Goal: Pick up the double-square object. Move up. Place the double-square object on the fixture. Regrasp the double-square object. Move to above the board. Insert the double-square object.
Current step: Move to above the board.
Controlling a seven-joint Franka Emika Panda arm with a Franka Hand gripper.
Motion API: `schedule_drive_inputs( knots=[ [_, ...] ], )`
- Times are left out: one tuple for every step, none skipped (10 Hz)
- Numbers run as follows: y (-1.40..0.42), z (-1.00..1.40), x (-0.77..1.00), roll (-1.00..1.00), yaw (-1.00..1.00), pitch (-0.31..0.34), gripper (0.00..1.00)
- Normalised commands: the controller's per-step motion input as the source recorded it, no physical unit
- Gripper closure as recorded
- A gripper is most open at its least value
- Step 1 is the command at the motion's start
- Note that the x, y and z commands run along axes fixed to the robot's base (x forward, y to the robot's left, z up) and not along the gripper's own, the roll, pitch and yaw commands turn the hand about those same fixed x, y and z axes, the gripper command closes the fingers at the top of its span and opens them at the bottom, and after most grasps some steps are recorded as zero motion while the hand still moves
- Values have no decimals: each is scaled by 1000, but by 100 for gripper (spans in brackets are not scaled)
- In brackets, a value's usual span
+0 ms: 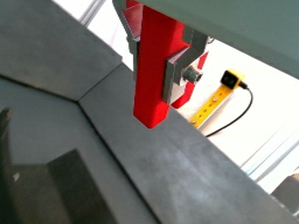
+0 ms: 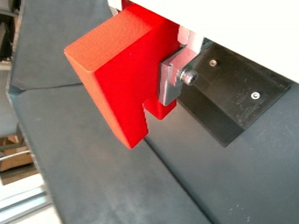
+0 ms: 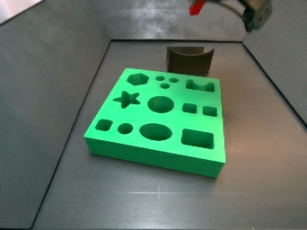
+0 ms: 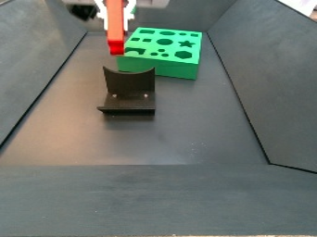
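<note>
Gripping the double-square object [image 2: 117,74], the gripper [image 1: 163,66] hangs in the air with its jaws pinching the red piece; a silver finger [image 2: 173,77] presses flat against its side in both wrist views. Red piece hangs long-side down from the jaws, lower end free, nothing touching it underneath. Stepped outline shows in a wrist view, a narrower part sticking down past the finger.

In a side view the double-square object [image 4: 115,25] sits just above the fixture [image 4: 128,90], apart from it, roughly over the curved notch in its top. Fixture stands upright on the dark floor, notch empty. In a side view only a bit of red [image 3: 197,7] and the gripper [image 3: 246,11] show at the upper edge, above and behind the fixture [image 3: 189,59].

Board [image 3: 162,117] lies flat on the floor just beside the fixture, not touching the gripper; all cutouts look empty: star, circles, squares, oval, rectangle. Board [image 4: 166,48] sits beyond the fixture in a side view.

Black cable and yellow-black device [image 1: 232,80] visible outside the enclosure in a wrist view.
</note>
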Motion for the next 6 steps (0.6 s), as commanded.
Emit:
schedule_drive_inputs(
  knots=[
    [59,1000,-76,-104,-105,8,100],
    [58,1000,-81,-108,-93,15,100],
    [52,1000,-96,-111,-72,23,100],
    [44,890,-94,-107,-55,21,100],
    [31,668,-80,-103,-38,16,100],
    [25,554,-74,-102,-33,16,100]
  ],
)
